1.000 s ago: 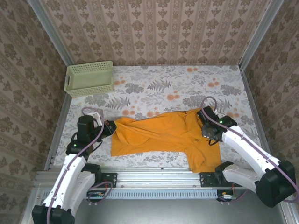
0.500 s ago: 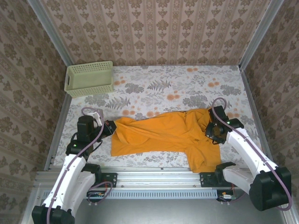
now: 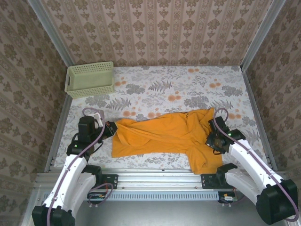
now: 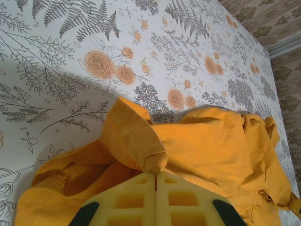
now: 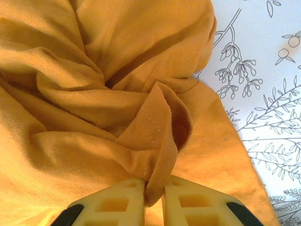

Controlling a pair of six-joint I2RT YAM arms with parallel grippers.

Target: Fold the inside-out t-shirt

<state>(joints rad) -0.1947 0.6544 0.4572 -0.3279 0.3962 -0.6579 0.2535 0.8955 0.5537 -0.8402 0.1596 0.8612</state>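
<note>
- Top external view: a table (image 3: 188, 84) covered in a pale cloth printed with grey ferns and orange roses runs between wallpapered walls (image 3: 155, 28).
- The inside-out t-shirt (image 3: 164, 134), orange-yellow and rumpled, lies spread across the near part of the table between the two arms. Its right end hangs down towards the metal rail (image 3: 155, 172) at the near edge.
- The white left arm (image 3: 70, 174) reaches up from the bottom left, and the white right arm (image 3: 249, 160) reaches up from the bottom right. Each meets one end of the shirt.
- A pale green lattice basket (image 3: 90, 79) sits in the far left corner of the table, well apart from the shirt.
- The left gripper (image 3: 110, 128) is at the shirt's left end. In the left wrist view its yellow fingers (image 4: 134, 195) are pressed together with a stitched fold of the fabric pinched at their tips, so it is clamped on the shirt.
- The right gripper (image 3: 212, 140) is at the shirt's right end, over bunched cloth. In the right wrist view a hemmed edge of the shirt curls up and drops between the yellow fingers (image 5: 117, 200), which are closing on it with only that fabric between them.
</note>
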